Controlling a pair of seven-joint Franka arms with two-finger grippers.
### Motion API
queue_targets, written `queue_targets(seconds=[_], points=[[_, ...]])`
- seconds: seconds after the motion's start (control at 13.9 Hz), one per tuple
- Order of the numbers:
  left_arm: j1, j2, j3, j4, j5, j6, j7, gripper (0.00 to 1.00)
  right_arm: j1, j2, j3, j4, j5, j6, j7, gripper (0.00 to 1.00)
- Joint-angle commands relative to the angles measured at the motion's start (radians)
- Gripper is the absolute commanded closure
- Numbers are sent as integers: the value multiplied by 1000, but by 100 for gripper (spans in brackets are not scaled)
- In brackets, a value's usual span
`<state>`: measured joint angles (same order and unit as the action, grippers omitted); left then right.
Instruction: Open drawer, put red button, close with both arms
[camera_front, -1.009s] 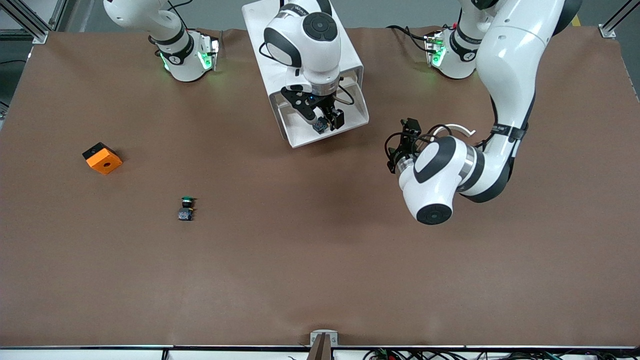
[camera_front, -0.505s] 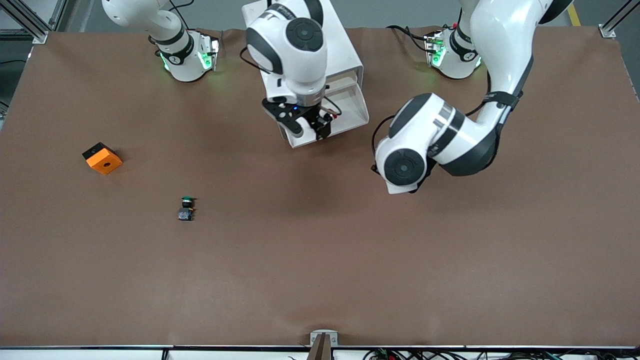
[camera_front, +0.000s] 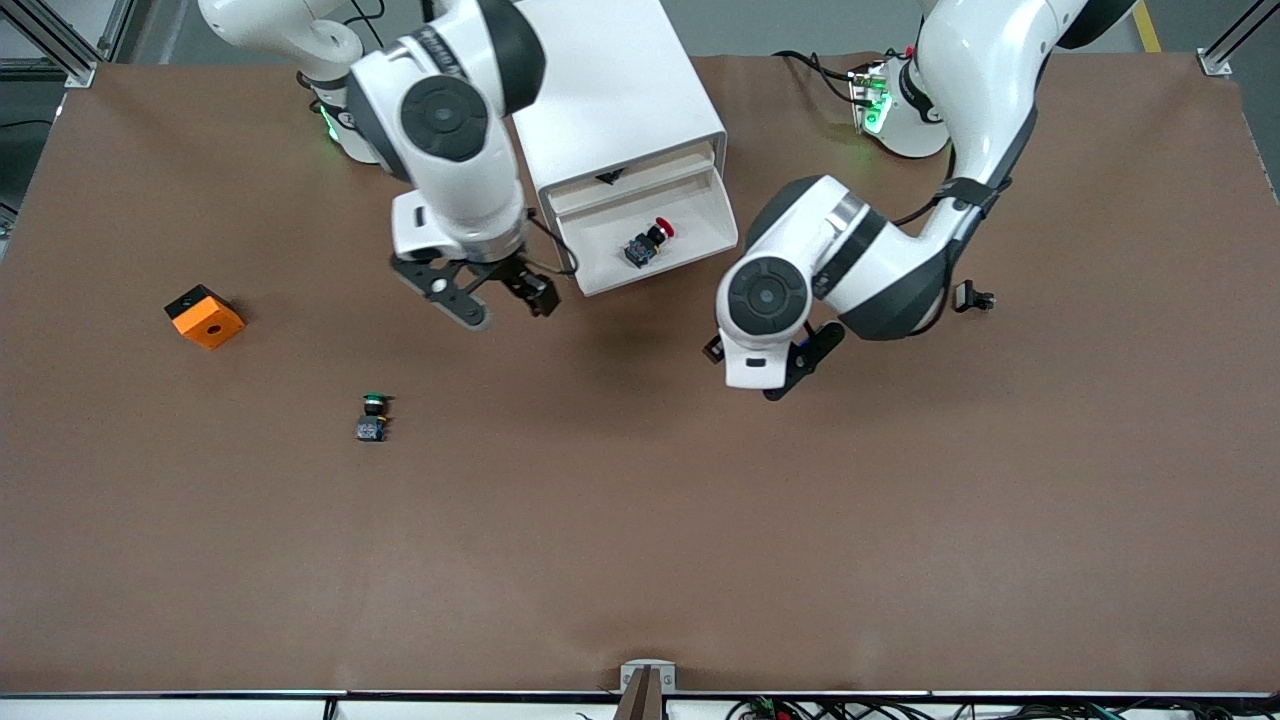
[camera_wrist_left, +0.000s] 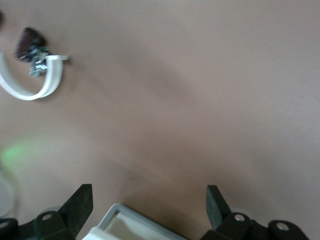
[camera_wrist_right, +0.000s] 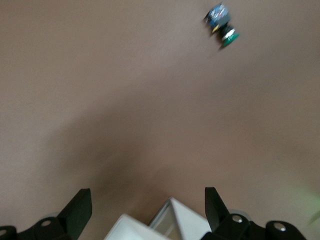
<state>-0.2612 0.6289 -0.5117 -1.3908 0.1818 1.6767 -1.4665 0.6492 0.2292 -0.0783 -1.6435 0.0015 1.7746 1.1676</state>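
Note:
The red button (camera_front: 648, 240) lies in the open drawer (camera_front: 700, 235) of the white cabinet (camera_front: 610, 90), free of both grippers. My right gripper (camera_front: 495, 300) is open and empty over the table beside the drawer, toward the right arm's end. In the right wrist view its open gripper (camera_wrist_right: 146, 202) shows a drawer corner (camera_wrist_right: 172, 220) between the fingers. My left gripper (camera_front: 760, 375) hangs over the table near the drawer's corner at the left arm's end. In the left wrist view this gripper (camera_wrist_left: 147, 202) is open and empty, with the drawer's rim (camera_wrist_left: 130, 222) showing.
A green-capped button (camera_front: 372, 415) stands on the table, also in the right wrist view (camera_wrist_right: 222, 25). An orange block (camera_front: 204, 316) lies toward the right arm's end. A small black part (camera_front: 975, 298) lies by the left arm; a white curved piece (camera_wrist_left: 35, 85) shows beside it.
The right gripper has let go of the red button in the drawer and moved off toward the right arm's end. The left arm has turned its gripper and moved it level near the drawer's front corner.

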Motion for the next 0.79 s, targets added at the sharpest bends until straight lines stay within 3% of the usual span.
queue_targets(seconds=[0.0, 0.5, 0.72], points=[[5, -3, -56, -56, 92, 81, 38, 0, -101, -48, 17, -10, 8, -58, -182, 0], [20, -12, -171, -215, 183, 294, 72, 0, -388, -131, 17, -10, 6, -184, -737, 0], [20, -2, -192, -221, 183, 340, 83, 0, -514, -145, 15, -2, 6, -205, -1004, 0]])
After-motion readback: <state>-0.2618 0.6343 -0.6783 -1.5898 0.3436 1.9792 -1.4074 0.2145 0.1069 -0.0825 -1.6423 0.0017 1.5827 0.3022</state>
